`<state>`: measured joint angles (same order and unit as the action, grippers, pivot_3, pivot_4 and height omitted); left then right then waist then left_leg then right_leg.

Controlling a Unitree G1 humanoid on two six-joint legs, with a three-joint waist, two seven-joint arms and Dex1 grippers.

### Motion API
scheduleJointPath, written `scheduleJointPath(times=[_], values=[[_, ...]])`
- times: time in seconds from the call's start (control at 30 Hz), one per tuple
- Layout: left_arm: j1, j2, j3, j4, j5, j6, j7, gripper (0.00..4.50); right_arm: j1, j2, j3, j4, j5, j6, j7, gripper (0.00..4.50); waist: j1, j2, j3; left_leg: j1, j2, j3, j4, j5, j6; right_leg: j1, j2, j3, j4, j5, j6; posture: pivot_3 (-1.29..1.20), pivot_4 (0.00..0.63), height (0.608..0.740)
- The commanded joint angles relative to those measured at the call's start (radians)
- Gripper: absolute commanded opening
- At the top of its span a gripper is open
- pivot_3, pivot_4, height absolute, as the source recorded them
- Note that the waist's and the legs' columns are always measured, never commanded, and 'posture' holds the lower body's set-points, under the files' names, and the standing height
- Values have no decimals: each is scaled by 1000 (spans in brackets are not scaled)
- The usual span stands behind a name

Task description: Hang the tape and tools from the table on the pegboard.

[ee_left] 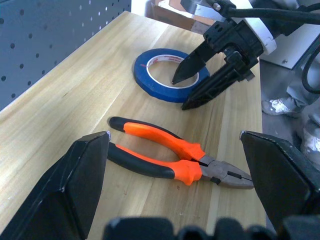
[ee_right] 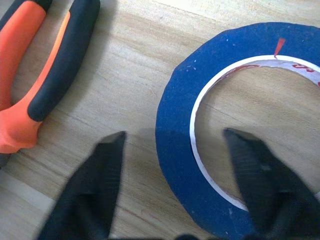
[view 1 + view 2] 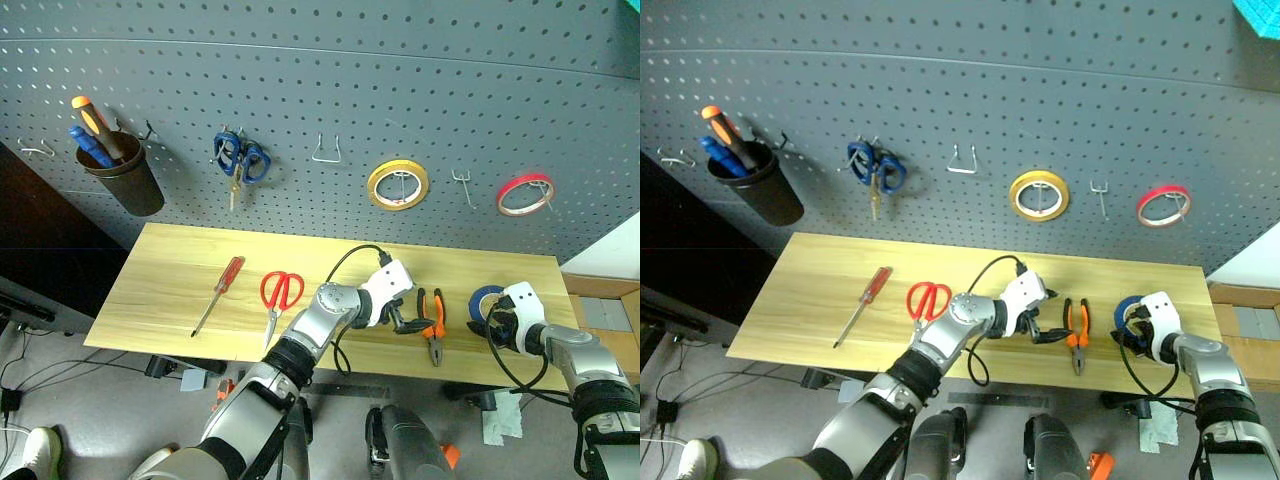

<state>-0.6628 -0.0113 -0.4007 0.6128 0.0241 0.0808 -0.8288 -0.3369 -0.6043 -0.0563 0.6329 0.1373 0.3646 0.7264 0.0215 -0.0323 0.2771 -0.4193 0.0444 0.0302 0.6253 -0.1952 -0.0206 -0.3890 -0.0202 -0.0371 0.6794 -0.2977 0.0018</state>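
From the head view, the right gripper [image 3: 497, 322] sits over the blue tape [image 3: 484, 301] near the table's [image 3: 180, 290] right end, with the pliers [image 3: 433, 325] beside it. In the left wrist view, one finger dips inside the ring and one sits outside, not yet pinching. The left gripper [image 1: 175, 190] gapes wide before the pliers, whose long axis runs across in front of it, handles to the left, nose to the right. In the right wrist view, the fingers straddle the band; best to close squarely across it, then lift level.
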Motion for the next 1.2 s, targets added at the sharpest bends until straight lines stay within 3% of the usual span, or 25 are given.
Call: scheduleJointPath(times=[0.03,0.17,0.3,0.47,0.6,0.73,0.93,1.07,1.2], values=[[-5,-9,11,-39,-8,-9,-8,4500,5,13,6,13,-4,9,9,1634,0,0,0,0,0,0,0,0,0,0,0,0,0,0,0,87,286,740],[-23,-12,23,-12,-6,-19,-9,4500,-6,18,3,20,-7,3,1,412,0,0,0,0,1,0,0,0,0,0,0,0,0,0,0,81,275,740],[-29,-15,37,-12,-18,-33,-22,4500,15,18,-14,-39,-5,-12,-32,390,-1,0,0,0,1,0,0,0,0,0,0,0,0,0,0,70,251,740],[8,19,75,-129,-79,39,-68,4500,191,-9,-1,-412,-57,-58,-95,389,0,10,-5,-6,0,1,0,2,-3,-4,0,-1,0,0,0,31,207,740],[123,126,123,-417,-167,210,-107,4500,387,14,-13,-811,-169,-105,-235,389,-5,19,-14,-9,0,3,1,2,-5,-10,0,0,2,0,1,-10,154,740],[209,190,201,-640,-251,373,-49,4500,480,60,29,-1027,-343,-182,-393,389,-17,23,-42,-14,1,2,0,4,-11,-16,1,-1,3,1,1,-61,98,740],[207,161,296,-742,-325,484,87,4500,425,85,91,-980,-499,-351,-533,389,-26,12,-110,-13,-1,2,4,5,-11,-13,1,0,2,4,7,-80,34,740],[155,119,283,-684,-314,449,134,4500,286,79,109,-829,-493,-453,-540,389,-34,4,-137,-5,-5,2,5,6,0,-4,2,1,-1,10,7,-70,4,740],[96,88,256,-608,-298,397,137,4500,170,72,116,-641,-409,-534,-459,389,-42,1,-156,2,-6,1,4,8,4,3,1,1,-4,14,2,-58,0,740]])
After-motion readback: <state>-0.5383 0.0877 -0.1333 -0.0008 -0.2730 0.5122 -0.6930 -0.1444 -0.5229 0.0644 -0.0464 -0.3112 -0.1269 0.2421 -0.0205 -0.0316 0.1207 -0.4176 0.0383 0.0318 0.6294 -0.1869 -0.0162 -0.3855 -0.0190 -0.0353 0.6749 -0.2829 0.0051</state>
